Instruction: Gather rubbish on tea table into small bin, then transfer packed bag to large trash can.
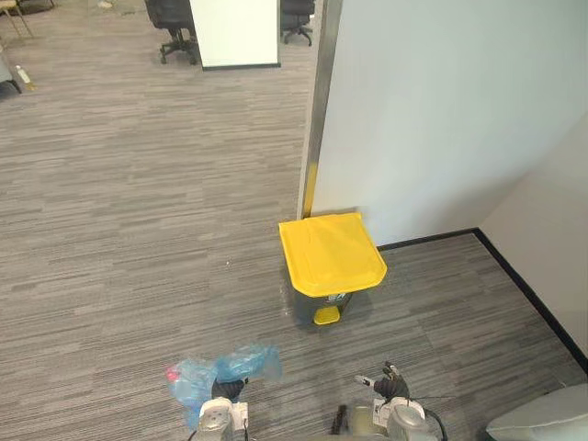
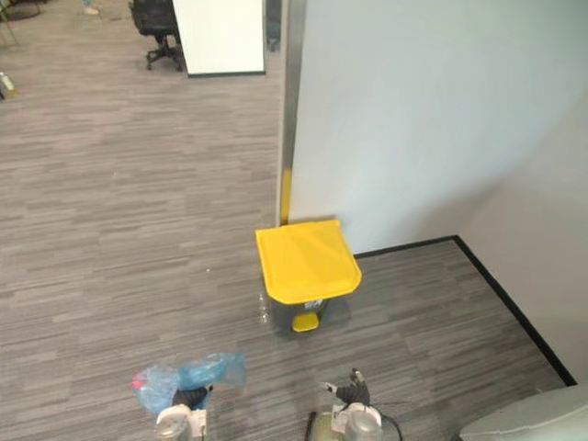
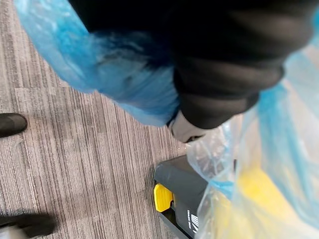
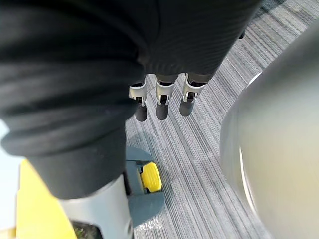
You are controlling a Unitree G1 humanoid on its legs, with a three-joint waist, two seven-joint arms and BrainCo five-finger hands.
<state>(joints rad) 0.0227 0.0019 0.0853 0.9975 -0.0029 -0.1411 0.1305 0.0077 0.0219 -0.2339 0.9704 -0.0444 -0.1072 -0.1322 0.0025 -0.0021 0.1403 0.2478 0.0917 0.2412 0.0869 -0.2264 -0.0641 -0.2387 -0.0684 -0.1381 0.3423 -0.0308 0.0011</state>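
A large trash can point(image 1: 323, 303) with a grey body stands on the carpet against the white wall. Its yellow lid point(image 1: 331, 253) is down and a yellow pedal point(image 1: 326, 315) faces me. My left hand point(image 1: 223, 397) is low in the left eye view, short of the can and to its left. It is shut on a packed blue plastic bag point(image 1: 225, 367) with something red showing inside. In the left wrist view the bag point(image 3: 124, 84) drapes round the hand. My right hand point(image 1: 390, 386) hovers to the right, fingers point(image 4: 160, 107) relaxed and holding nothing.
The white wall point(image 1: 441, 110) and a metal post point(image 1: 317, 119) rise behind the can, with black skirting point(image 1: 524, 285) running along the right. A pale rounded object point(image 1: 542, 418) sits at the lower right. Office chairs point(image 1: 175, 28) and a white panel point(image 1: 234, 32) stand far back.
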